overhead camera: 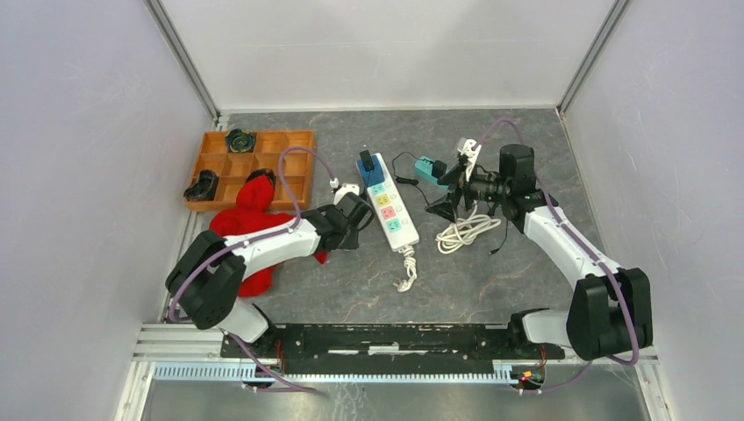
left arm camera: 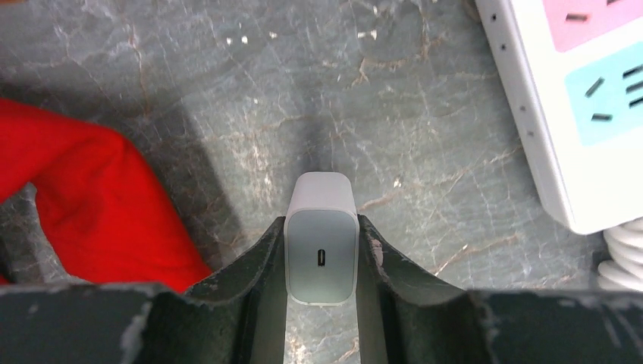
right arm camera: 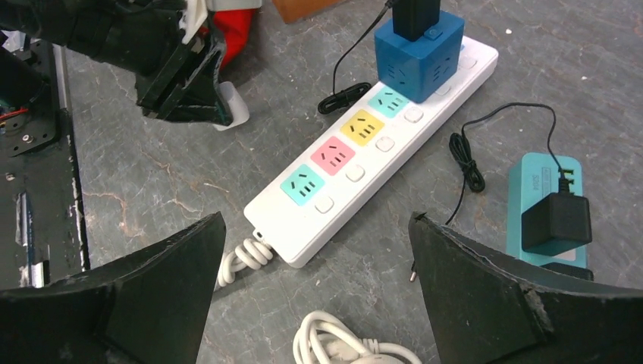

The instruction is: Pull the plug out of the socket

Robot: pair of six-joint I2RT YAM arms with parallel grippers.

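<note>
A white power strip (overhead camera: 392, 210) with coloured sockets lies mid-table; it also shows in the right wrist view (right arm camera: 356, 178) and at the right edge of the left wrist view (left arm camera: 542, 129). My left gripper (left arm camera: 321, 227) is shut on a white charger plug (left arm camera: 321, 254), held just left of the strip and out of its sockets. The top view shows this gripper (overhead camera: 352, 202) but not the plug. A blue cube adapter (right arm camera: 419, 53) with a black plug (right arm camera: 415, 14) sits on the strip's far end. My right gripper (right arm camera: 315, 227) is open and empty, right of the strip.
An orange compartment tray (overhead camera: 294, 171) stands at the back left, with a red cloth (overhead camera: 250, 224) in front of it under my left arm. A teal socket block (right arm camera: 531, 182) holding a black adapter (right arm camera: 557, 221) lies right of the strip. A coiled white cable (overhead camera: 465, 232) lies below my right gripper.
</note>
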